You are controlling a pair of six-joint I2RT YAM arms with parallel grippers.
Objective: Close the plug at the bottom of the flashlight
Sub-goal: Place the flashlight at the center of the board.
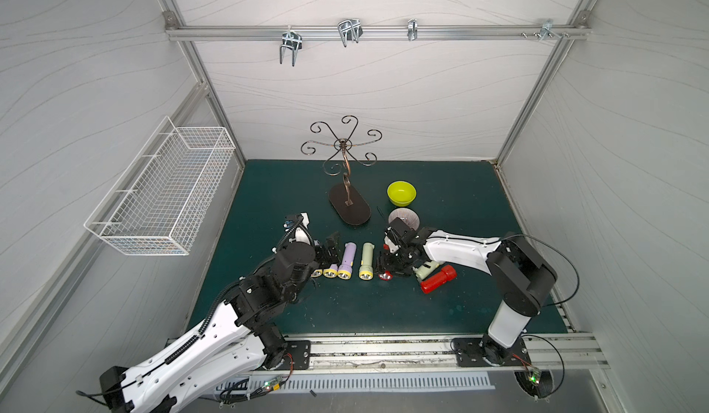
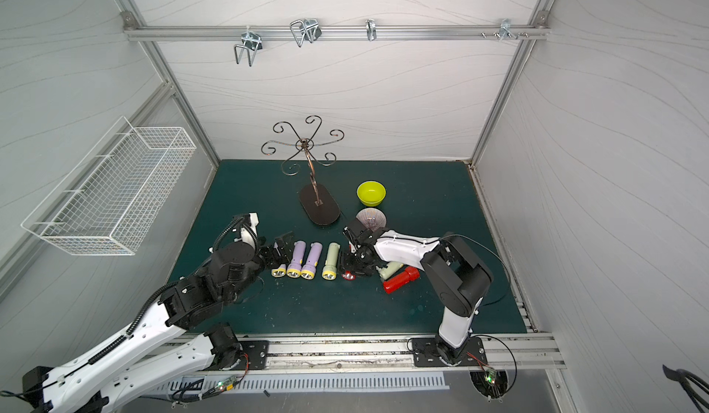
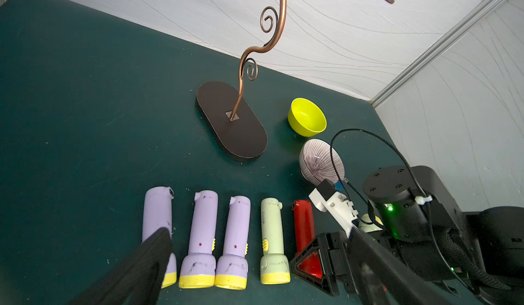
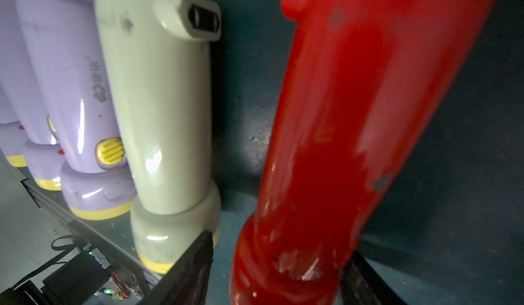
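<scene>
Several flashlights lie side by side on the green mat, heads toward the front edge: purple ones, a pale green one and a red flashlight. My right gripper straddles the red flashlight's head end, jaws open, with a gap showing beside one finger. The red head peeks out under that gripper. Its tail end carries a small bump; the plug's state is unclear. My left gripper hovers open over the row's left end, holding nothing.
A second red flashlight and a pale one lie under the right arm. Behind the row stand a scrolled metal hook stand, a lime bowl and a striped bowl. A wire basket hangs on the left wall.
</scene>
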